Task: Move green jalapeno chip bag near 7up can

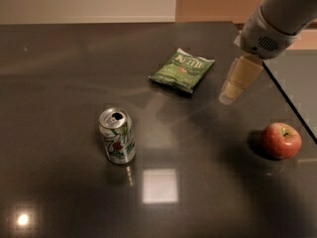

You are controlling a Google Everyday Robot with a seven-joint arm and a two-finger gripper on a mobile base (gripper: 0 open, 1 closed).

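Observation:
The green jalapeno chip bag [182,69] lies flat on the dark table [59,73] toward the back middle, its white "Kettle" lettering facing up. The 7up can [117,135] stands upright toward the front left, well apart from the bag. My gripper [229,94] hangs from the arm at the upper right, above the table just right of the bag and not touching it. It holds nothing that I can see.
A red apple [281,140] sits on the table at the right, below the gripper. The table's right edge [292,105] runs diagonally just beyond it. A bright light reflection [160,185] shows on the table in front of the can.

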